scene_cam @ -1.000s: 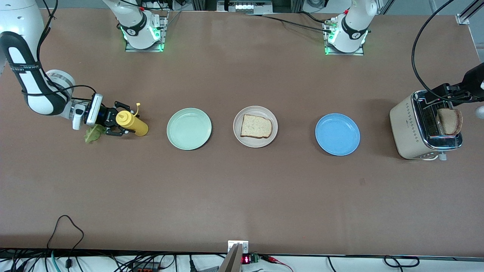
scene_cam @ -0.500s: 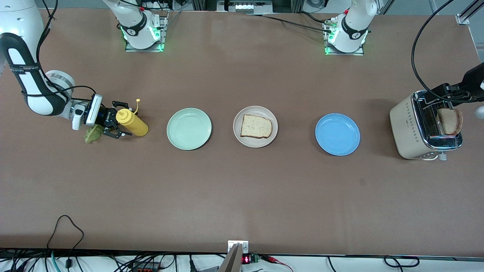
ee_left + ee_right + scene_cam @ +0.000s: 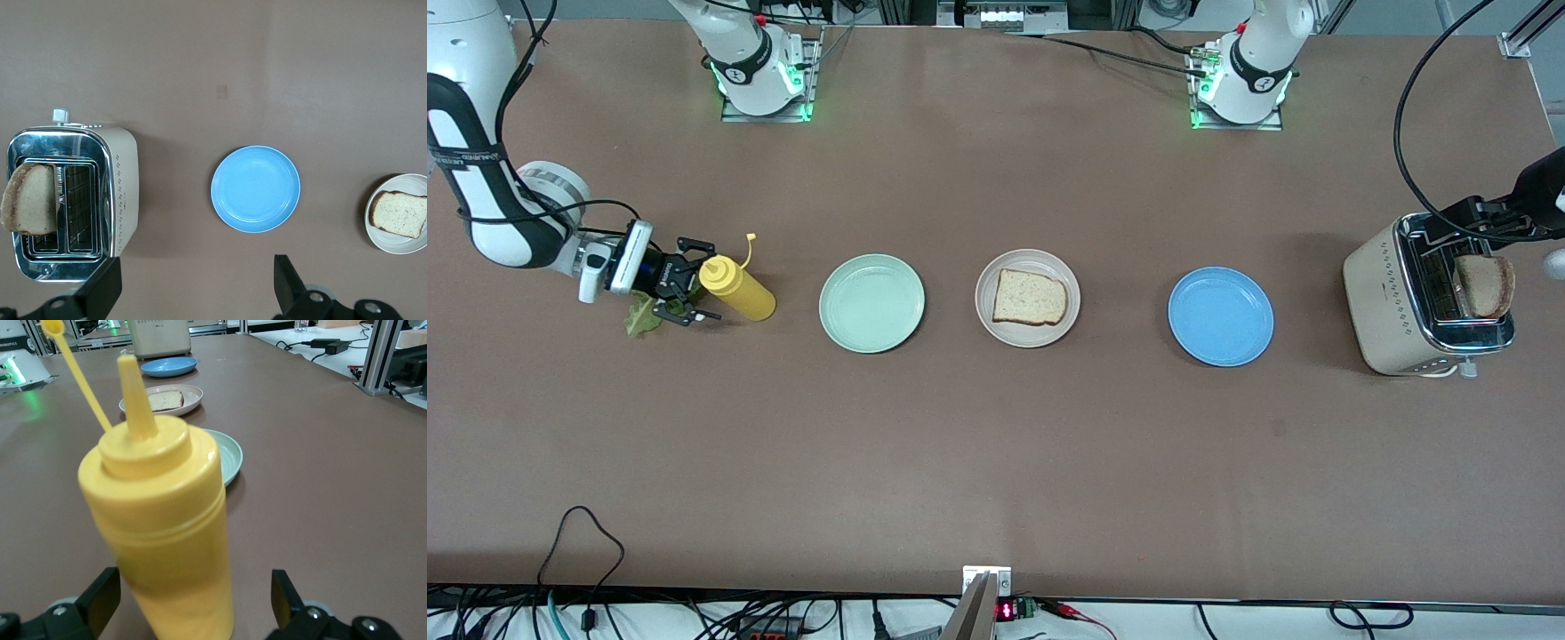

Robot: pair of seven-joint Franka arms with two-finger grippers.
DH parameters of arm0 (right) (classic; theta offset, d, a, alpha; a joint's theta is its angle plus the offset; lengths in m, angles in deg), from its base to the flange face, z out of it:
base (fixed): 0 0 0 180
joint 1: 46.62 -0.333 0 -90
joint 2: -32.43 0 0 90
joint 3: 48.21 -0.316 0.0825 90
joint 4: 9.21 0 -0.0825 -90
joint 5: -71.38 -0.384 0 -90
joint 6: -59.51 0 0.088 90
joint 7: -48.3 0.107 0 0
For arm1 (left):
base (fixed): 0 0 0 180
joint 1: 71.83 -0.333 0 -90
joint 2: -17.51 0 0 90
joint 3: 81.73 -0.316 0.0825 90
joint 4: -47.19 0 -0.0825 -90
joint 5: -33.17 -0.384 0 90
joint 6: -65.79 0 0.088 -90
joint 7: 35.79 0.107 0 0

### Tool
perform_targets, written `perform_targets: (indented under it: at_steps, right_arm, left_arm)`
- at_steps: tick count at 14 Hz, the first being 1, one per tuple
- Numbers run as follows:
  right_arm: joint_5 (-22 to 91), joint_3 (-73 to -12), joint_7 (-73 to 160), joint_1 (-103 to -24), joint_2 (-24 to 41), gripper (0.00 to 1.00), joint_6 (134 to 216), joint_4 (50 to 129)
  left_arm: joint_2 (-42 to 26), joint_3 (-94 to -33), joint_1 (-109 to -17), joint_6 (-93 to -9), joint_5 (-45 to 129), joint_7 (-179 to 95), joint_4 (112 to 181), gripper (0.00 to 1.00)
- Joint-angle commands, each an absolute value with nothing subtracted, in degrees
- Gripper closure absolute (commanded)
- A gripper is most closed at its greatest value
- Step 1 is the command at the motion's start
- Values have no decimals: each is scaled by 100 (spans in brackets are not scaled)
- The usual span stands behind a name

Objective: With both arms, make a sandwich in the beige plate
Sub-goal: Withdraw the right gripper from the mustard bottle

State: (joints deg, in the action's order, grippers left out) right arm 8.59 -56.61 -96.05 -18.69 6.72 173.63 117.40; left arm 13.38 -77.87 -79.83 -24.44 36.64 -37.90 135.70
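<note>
Front view from above of a wide brown desk (image 3: pixel 996 444), with my two white arms rising from bases along the top of the frame.

My right arm (image 3: pixel 489 196) reached down at its own end of the desk. My left arm (image 3: pixel 1543 187) entered at the frame edge at the other end and waited with its tool (image 3: pixel 1485 218) over a cream toaster (image 3: pixel 1392 302), fingers spread wide and holding nothing. A slice of toast (image 3: pixel 1485 284) stood in one slot of that toaster.

Three plates sat in a row across the middle of the frame: a mint-green plate (image 3: pixel 871 303), the beige plate (image 3: pixel 989 276) at the centre, and a blue plate (image 3: pixel 1220 316). Only the beige plate held anything, a single bread slice (image 3: pixel 1030 297), so the sandwich was barely begun.

My right tool (image 3: pixel 689 280) lay level, low over the desk, pointing toward the plates. Its fingers stood wide apart on either side of an upright yellow squeeze bottle (image 3: pixel 736 292), gripping nothing.

The lettuce leaf (image 3: pixel 640 316) lay flat on the desk, partly under that tool's body, at the wrist end of the fingers and away from the bottle. I judged the right arm far nearer the leaf, yet the tool would need to draw back and tip downward to reach it.
</note>
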Motion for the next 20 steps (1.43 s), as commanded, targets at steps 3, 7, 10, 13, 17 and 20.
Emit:
perform_targets:
  at_steps: [3,7,10,13,17,20]
  right_arm:
    - [1371,-5709,-9690,-1384,677,0,17131,11700]
    - [1740,-5613,-9585,-1173,878,0,16947,11595]
    - [1942,-5454,-8570,-1172,1220,0,16919,11516]
    - [2074,-5463,-6962,-1295,1572,0,17007,11262]
    - [2944,-5498,-4230,-1506,1985,0,17051,10752]
    - [3794,-5507,-2287,-1708,2310,0,17227,10716]
  left_arm:
    - [1426,-7786,-7983,-2474,3730,-3781,13658,0]
    - [1426,-7786,-7983,-2474,3730,-3781,13658,0]
    - [1426,-7751,-7983,-2474,3730,-3781,13658,0]
    - [1426,-7751,-7983,-2483,3704,-3781,13658,0]
    - [1426,-7733,-7966,-2483,3660,-3781,13658,0]
    - [1418,-7733,-7939,-2518,3625,-3772,13658,0]
